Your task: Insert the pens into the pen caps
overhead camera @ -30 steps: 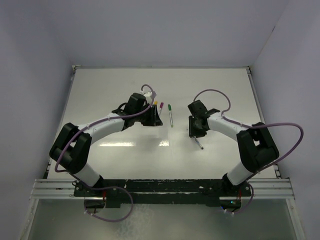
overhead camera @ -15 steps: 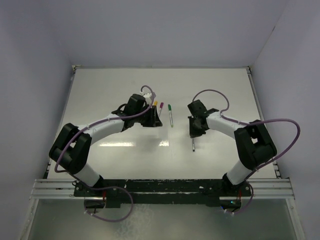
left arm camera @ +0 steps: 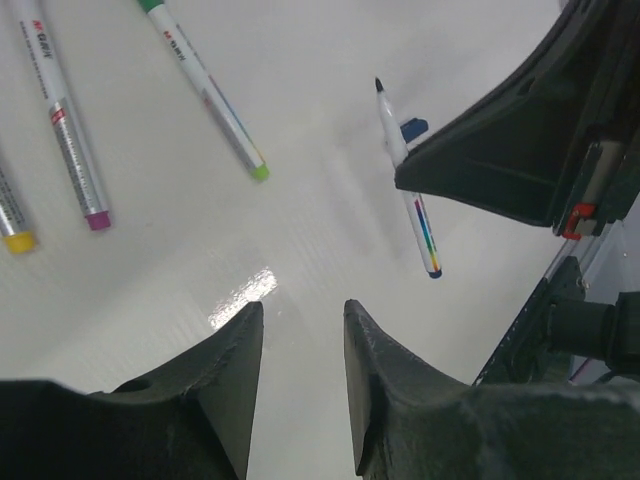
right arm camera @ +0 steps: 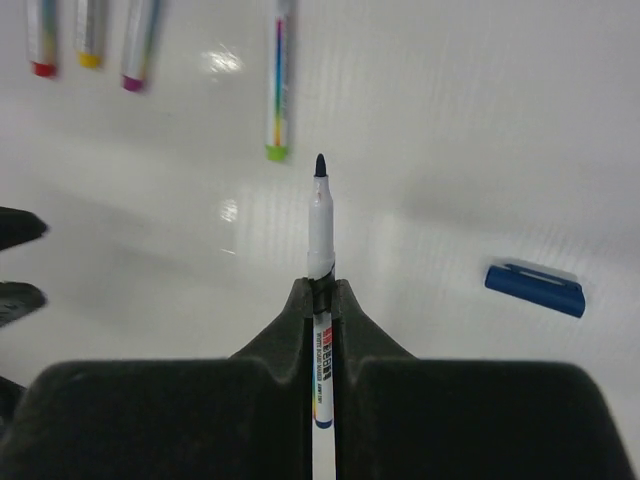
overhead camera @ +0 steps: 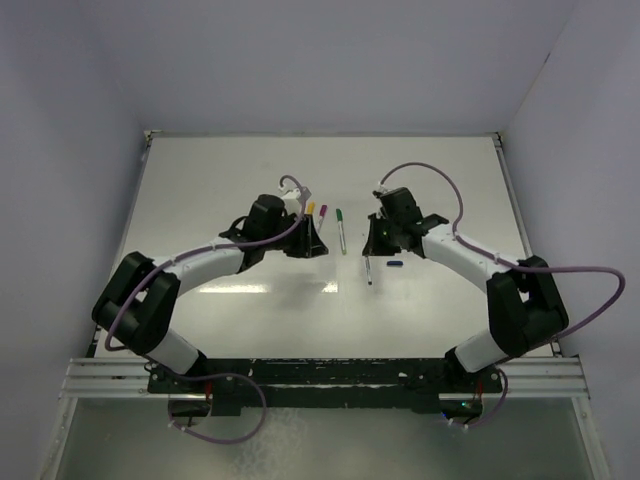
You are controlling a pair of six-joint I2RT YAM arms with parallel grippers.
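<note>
My right gripper (right arm camera: 321, 290) is shut on the blue-tipped pen (right arm camera: 319, 225), whose bare dark tip sticks out past the fingers above the table. In the top view the right gripper (overhead camera: 371, 250) holds that pen (overhead camera: 368, 270) at mid-table. The dark blue cap (right arm camera: 535, 288) lies flat on the table to the pen's right and also shows in the top view (overhead camera: 394, 264). My left gripper (left arm camera: 303, 320) is open and empty, close above the table. The green pen (left arm camera: 205, 90), purple pen (left arm camera: 65, 130) and yellow pen (left arm camera: 12, 220) lie side by side. A red-ended pen (right arm camera: 43, 40) lies at the row's far end.
The row of pens lies by the left gripper in the top view, with the green pen (overhead camera: 341, 230) nearest the right gripper. The left gripper's fingers (right arm camera: 20, 298) show at the left edge of the right wrist view. The table (overhead camera: 450, 180) has raised side rails.
My right gripper has swung left and farther out with the blue pen, which now points more straight toward the arm bases. The blue cap has come into view. The left arm barely moved.
</note>
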